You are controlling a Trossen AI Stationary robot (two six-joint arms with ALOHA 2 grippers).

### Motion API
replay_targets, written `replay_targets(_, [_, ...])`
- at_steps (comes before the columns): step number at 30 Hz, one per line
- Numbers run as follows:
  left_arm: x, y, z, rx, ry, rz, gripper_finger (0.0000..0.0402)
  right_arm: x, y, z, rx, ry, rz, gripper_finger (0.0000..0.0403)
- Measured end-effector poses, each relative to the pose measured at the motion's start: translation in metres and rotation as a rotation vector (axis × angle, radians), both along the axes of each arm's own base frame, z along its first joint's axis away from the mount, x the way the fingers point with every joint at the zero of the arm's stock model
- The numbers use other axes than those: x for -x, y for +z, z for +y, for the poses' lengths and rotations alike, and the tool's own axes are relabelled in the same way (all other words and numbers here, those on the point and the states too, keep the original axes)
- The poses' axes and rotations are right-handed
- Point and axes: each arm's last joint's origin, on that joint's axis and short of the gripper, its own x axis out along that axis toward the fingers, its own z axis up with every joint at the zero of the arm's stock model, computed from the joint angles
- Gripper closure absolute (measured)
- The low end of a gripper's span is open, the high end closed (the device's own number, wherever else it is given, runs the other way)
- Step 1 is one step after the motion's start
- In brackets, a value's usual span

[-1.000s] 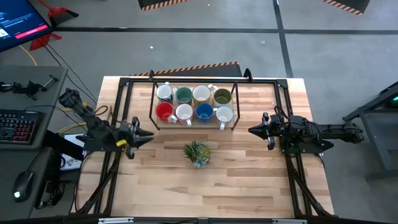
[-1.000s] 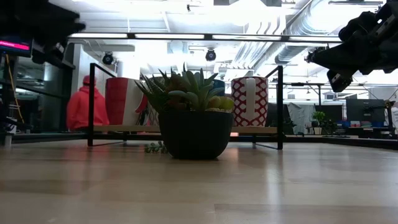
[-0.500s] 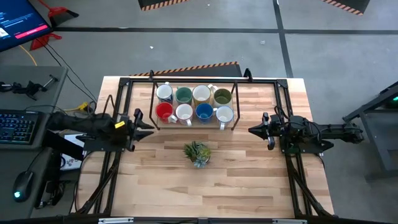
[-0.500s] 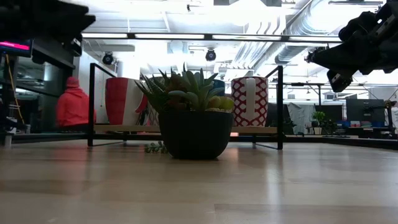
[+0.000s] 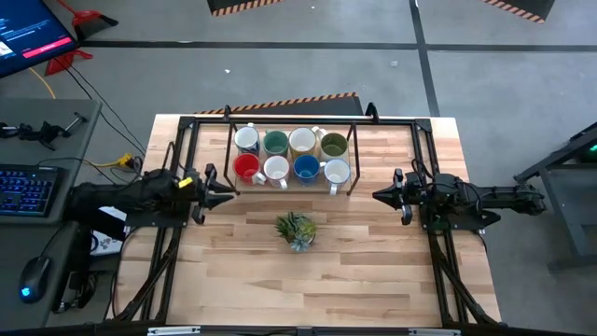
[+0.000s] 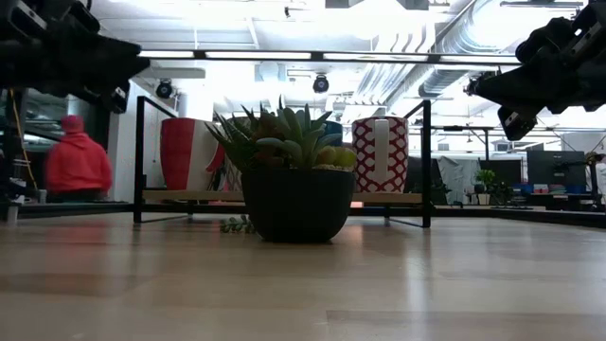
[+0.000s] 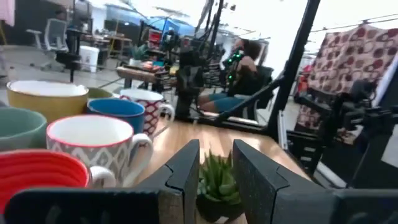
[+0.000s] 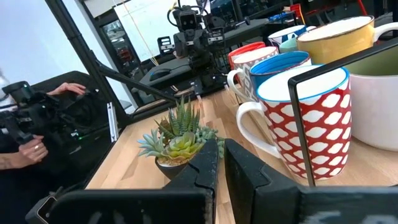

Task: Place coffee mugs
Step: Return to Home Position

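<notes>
Several coffee mugs stand in two rows on a black-framed rack (image 5: 230, 159) at the table's far middle. Among them are a red mug (image 5: 245, 167), a blue mug (image 5: 306, 167), a teal mug (image 5: 275, 143) and an olive mug (image 5: 333, 145). My left gripper (image 5: 227, 193) hovers level at the rack's left end, pointing toward the table's right edge. It is open with nothing between its fingers (image 7: 186, 168). My right gripper (image 5: 378, 196) hovers level at the rack's right end, pointing left, shut and empty (image 8: 221, 149).
A small spiky plant in a dark pot (image 5: 296, 230) stands on the table between the two grippers, in front of the rack. Black frame rails (image 5: 177, 159) run along the table's left and right sides. Bare wood lies on the near half.
My left arm has swung round from a slant to point straight toward the table's right edge. It has sunk a little and stays beside the rack's left end. Its finger gap looks the same. A person in red behind the table has walked left.
</notes>
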Motion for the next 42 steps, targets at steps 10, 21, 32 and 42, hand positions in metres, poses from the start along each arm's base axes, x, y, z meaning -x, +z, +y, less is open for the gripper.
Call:
replay_targets(10, [-0.0002,-0.0056,0.0004,-0.062,-0.014,0.059,0.0314,0.0000,0.0001,0.0000,0.000,0.000,-0.001,0.0389])
replay_targets(21, [-0.0007,-0.0062,0.0004,-0.046,-0.015,0.068,0.0314,0.0000,0.0002,0.0000,0.000,0.000,-0.002,0.0389])
replay_targets(32, [-0.0007,-0.0062,0.0004,-0.046,-0.014,0.068,0.0314,0.0000,0.0002,0.0000,0.000,0.000,-0.002,0.0389])
replay_targets(42, [-0.0007,-0.0062,0.0004,-0.047,-0.014,0.068,0.0314,0.0000,0.0002,0.0000,0.000,0.000,-0.003,0.0389])
